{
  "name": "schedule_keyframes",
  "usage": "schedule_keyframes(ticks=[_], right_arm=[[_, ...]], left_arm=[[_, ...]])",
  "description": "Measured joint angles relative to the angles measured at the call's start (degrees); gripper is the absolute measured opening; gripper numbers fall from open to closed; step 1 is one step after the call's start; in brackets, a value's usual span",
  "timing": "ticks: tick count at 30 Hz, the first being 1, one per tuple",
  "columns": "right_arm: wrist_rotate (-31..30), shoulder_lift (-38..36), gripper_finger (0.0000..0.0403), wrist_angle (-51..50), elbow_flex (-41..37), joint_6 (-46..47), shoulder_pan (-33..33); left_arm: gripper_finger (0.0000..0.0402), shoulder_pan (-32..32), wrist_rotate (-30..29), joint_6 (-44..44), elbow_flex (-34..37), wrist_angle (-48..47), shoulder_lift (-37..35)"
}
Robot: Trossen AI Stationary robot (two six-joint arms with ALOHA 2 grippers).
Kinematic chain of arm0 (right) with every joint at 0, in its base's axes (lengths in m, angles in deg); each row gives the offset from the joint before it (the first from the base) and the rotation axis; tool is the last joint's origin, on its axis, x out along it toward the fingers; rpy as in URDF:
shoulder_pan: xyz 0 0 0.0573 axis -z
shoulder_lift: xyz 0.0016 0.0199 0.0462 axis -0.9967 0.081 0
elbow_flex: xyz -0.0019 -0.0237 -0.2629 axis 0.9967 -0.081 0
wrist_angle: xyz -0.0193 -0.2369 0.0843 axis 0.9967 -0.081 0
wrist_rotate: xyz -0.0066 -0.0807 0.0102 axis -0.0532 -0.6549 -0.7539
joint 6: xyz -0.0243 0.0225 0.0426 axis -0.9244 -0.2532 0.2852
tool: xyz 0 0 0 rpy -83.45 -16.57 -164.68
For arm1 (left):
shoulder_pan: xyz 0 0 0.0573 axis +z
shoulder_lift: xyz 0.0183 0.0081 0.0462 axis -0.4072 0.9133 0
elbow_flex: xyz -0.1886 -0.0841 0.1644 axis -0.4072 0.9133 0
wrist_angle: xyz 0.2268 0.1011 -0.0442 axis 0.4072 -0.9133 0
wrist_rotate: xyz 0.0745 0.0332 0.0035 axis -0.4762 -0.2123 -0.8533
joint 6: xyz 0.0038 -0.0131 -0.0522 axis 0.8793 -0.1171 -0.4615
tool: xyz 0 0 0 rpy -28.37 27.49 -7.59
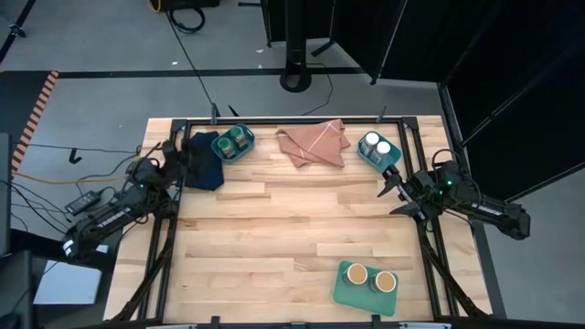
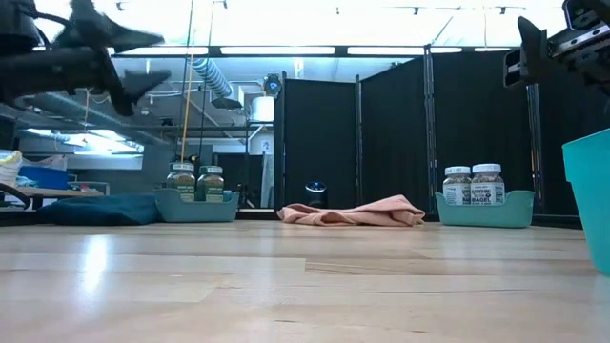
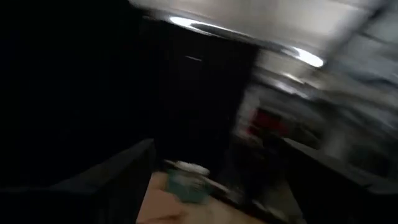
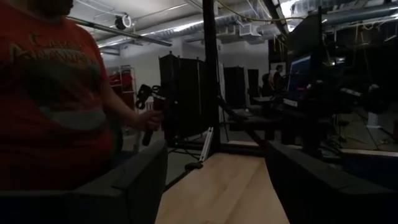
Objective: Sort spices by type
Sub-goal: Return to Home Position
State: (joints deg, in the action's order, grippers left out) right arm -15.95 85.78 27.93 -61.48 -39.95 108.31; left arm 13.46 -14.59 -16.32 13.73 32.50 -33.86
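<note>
Over the tabletop's (image 1: 274, 228) two sides I have both arms raised: the left gripper (image 1: 180, 153) hangs above the dark blue cloth (image 1: 206, 166), jaws apart and empty, and the right gripper (image 1: 395, 195) hovers near the far-right teal bin (image 1: 366, 157), jaws likewise apart with nothing between them. The sorting looks finished to me. The green-lidded jars (image 1: 228, 144) are paired in the far-left teal bin (image 1: 249, 151), the white-lidded jars (image 1: 372, 141) in the far-right one, and the tan-topped jars (image 1: 356, 273) in the green tray (image 1: 340, 291) at the near edge. Only homing remains, I judge, and I'd lift first, then fold back, so the left wrist doesn't snag the cloth and the right one stays off its bin. Only the overhead view shows the tan pair. The level view gives me the jar labels and how high the left jaws ride above the wood. The right wrist camera alone catches a person (image 4: 56, 93) beyond the table, hand on a dark handle.
</note>
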Motion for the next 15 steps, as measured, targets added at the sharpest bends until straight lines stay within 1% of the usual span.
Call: schedule_keyframes(ticks=[1, 2, 3, 5, 8, 10, 13, 15], right_arm=[[0.32, 0.01, 0.0275, 0.22, 0.00, 0.00, 0.00], [0.47, -0.01, 0.0275, 0.72, 0.00, 0.00, 0.00], [0.69, -0.03, 0.0275, 0.94, 0.00, 0.02, 0.00], [0.90, -0.01, 0.0275, 1.38, 0.00, 0.39, 0.00], [0.91, -0.03, 0.0275, 2.14, 0.00, 0.51, 0.04], [0.91, -0.16, 0.0275, 2.27, 0.00, 0.96, 0.09], [1.00, -0.21, 0.0275, 2.47, 0.02, 1.52, 0.09], [1.08, -0.21, 0.0275, 2.52, 0.02, 1.47, 0.09]], left_arm=[[0.0346, -0.20, 3.56, 1.77, -0.05, -0.03, -0.53], [0.0346, -0.39, 5.43, 2.85, -0.12, -0.32, -1.20], [0.0346, -0.41, 5.52, 3.66, -0.08, -1.13, -1.95], [0.0346, -0.52, 1.37, 4.36, 0.50, -3.91, -3.33], [0.0346, -0.62, -7.90, 5.01, 0.50, -13.02, -4.62], [0.0346, -1.07, -10.64, 6.82, 0.50, -15.50, -4.60], [0.0346, -2.07, -11.43, 9.65, 0.50, -18.70, -4.64], [0.0346, -2.96, -16.12, 9.77, 0.50, -24.26, -4.62]])
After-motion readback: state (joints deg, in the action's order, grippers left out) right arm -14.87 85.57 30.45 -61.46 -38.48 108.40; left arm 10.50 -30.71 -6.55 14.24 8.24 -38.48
